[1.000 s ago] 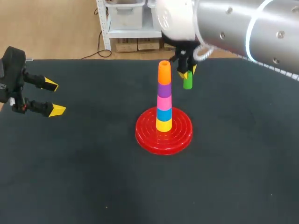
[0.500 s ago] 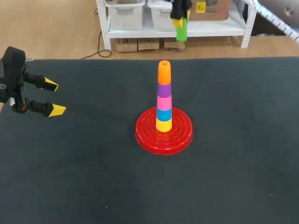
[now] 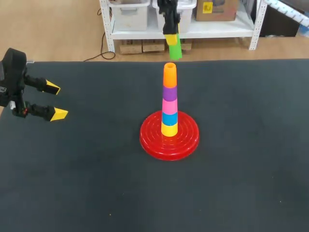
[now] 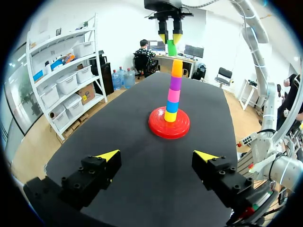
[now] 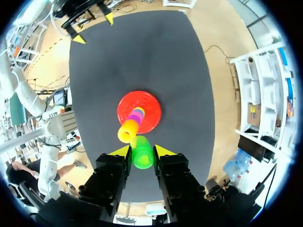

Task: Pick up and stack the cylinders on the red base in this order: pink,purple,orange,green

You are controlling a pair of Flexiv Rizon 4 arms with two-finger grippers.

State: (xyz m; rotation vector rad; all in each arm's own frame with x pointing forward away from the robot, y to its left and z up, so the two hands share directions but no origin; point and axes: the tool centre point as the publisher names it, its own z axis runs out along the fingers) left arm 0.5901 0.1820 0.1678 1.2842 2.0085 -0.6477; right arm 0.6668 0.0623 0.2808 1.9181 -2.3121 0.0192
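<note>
On the red base [image 3: 149,141] stands a stack of yellow, blue, pink [image 3: 169,105], purple [image 3: 169,92] and orange [image 3: 169,76] cylinders. My right gripper [image 3: 170,36] hangs high over the far side of the stack, shut on the green cylinder [image 3: 175,50]. In the right wrist view the green cylinder [image 5: 142,158] sits between the fingers of the right gripper [image 5: 142,151], just beside the stack's orange top [image 5: 128,132] below. My left gripper [image 3: 54,101] stands open and empty at the table's left edge, far from the stack [image 4: 173,94].
The black table [image 3: 241,183] carries only the red base [image 4: 161,128] and its stack, near the middle. Both arms are well apart from each other.
My right gripper has risen from beside the stack with the green cylinder and shifted left, to a spot above the orange top. The left arm has not moved.
</note>
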